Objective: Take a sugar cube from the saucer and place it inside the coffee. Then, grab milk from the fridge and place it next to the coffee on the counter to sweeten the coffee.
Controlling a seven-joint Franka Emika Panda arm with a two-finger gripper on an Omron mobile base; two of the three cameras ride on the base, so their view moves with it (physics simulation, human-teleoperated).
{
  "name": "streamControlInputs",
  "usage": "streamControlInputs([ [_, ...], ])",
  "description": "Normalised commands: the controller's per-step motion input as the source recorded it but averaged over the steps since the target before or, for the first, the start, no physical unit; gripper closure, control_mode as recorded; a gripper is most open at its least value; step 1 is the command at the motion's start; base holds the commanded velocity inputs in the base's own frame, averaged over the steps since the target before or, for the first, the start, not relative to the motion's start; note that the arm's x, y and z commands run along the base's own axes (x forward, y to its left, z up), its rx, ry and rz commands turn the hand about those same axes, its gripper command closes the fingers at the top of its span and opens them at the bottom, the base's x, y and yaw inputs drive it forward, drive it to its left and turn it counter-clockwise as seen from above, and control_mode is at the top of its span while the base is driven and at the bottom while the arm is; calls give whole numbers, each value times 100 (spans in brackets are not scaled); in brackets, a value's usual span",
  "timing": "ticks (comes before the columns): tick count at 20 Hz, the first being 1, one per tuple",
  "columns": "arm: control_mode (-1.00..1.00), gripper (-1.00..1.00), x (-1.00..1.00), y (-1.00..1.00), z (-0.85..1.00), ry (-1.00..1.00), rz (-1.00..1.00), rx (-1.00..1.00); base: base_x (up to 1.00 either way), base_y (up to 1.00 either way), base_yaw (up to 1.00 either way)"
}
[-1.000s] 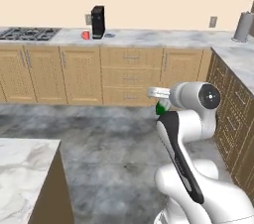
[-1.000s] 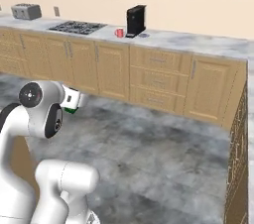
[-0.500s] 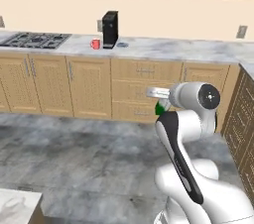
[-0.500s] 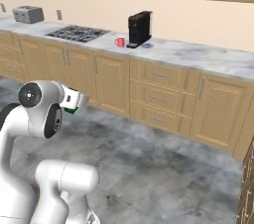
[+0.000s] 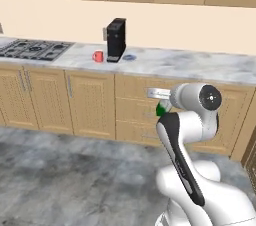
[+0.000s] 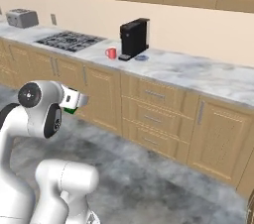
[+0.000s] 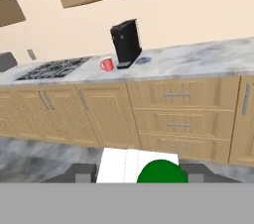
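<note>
The floor [image 5: 65, 170], grey and veined, lies open ahead of and below the gripper, bare all the way to the cabinet fronts. The desk [image 6: 198, 72] runs across the far side, well ahead of the gripper and somewhat lower than it; its front edge overhangs light wooden doors and drawers [image 7: 173, 114]. A broad stretch of bare marble extends along the desk ahead and to the right of the gripper. Set into the desk far ahead to the left is the gas hob [image 6: 69, 39], with a toaster [image 6: 22, 17] beyond it.

The coffee machine [image 5: 116, 39], tall and black, stands ahead and slightly left of the gripper. The coffee [image 7: 107, 64], a red mug, sits just beside the machine on its left. The saucer [image 7: 144, 60], small and blue, sits just beside the machine on its right. The sugar cube is too small to make out.

The arm is folded tight, elbow raised, forearm level, hand pointing toward the desk. The gripper [image 7: 135, 171] has its fingers part-way apart, clamped on the milk [image 7: 136, 166], a carton showing white above and green below, carried well short of the desk.
</note>
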Motion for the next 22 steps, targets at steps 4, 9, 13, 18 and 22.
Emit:
streamControlInputs([
  [4, 100, 100, 0, 0, 0, 0, 0, 0, 100, -3, 12],
  [9, 100, 100, 0, 0, 0, 0, 0, 0, 100, 25, 2],
  [13, 100, 100, 0, 0, 0, 0, 0, 0, 100, 67, 0],
  [18, 100, 100, 0, 0, 0, 0, 0, 0, 100, 100, -15],
  [22, 100, 100, 0, 0, 0, 0, 0, 0, 100, 90, -23],
])
